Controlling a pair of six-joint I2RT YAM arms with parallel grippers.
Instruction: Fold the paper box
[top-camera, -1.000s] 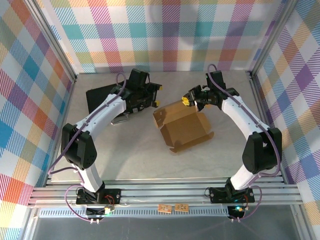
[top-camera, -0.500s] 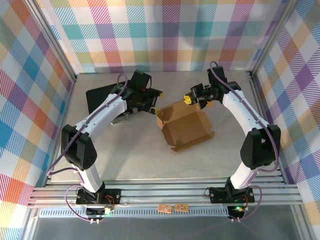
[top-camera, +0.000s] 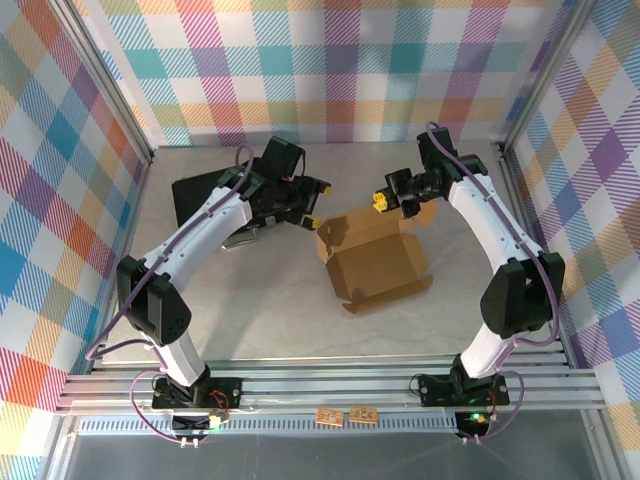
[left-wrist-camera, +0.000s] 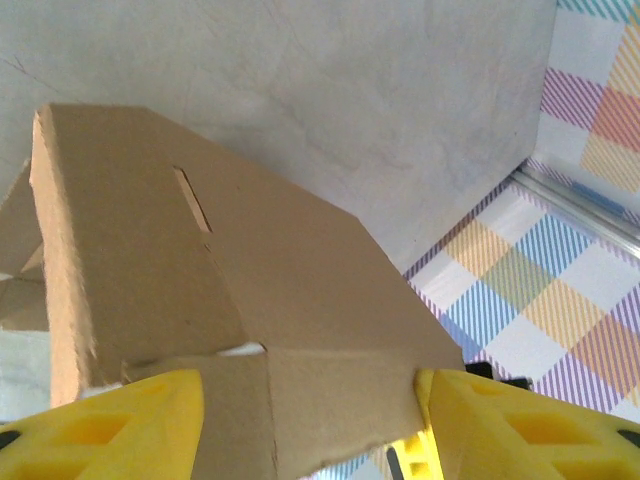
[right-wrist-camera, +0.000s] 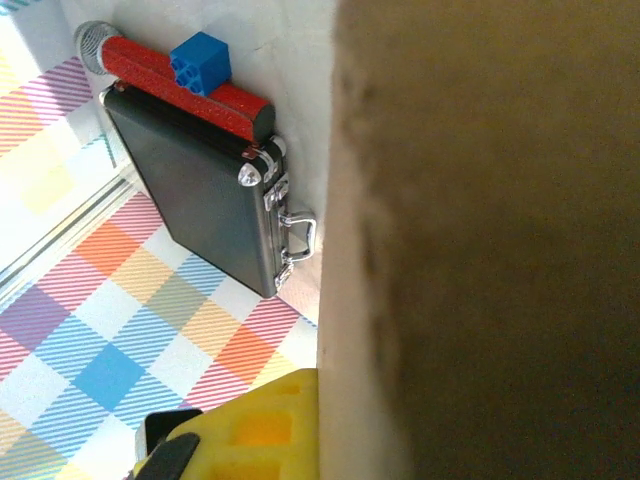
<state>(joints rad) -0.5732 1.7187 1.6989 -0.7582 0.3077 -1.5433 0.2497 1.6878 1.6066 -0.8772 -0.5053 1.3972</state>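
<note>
The left gripper (top-camera: 318, 202) is spread wide near the far-left corner of the paper box (top-camera: 375, 262). In the left wrist view its yellow fingers (left-wrist-camera: 110, 430) stand at either side of a raised brown panel with a short slot cut in it, and the card spans the gap between them. Behind it the left arm reaches from the near edge of the table (top-camera: 260, 300) toward the far left, its elbow bent and its wrist turned toward the middle.

The right gripper (top-camera: 379, 204) is drawn narrow on the box's far flap. In the right wrist view the card edge runs up against the one yellow pad (right-wrist-camera: 260, 420) that shows. The right arm arches up from its base at the near right, and its forearm comes back in toward the centre.

The box sits open near the middle of the table, a little toward the far side, with its walls partly raised and a tabbed flap lying flat toward the near edge.

The table is pale grey and mottled. Plaid cloth in many colours covers the walls on three sides, and aluminium rails run along the near edge.

There are two arms and one box. One black case (top-camera: 195, 195) lies at the far left, with one red cylinder (right-wrist-camera: 150, 72) and one blue block (right-wrist-camera: 200, 60) beside it.
</note>
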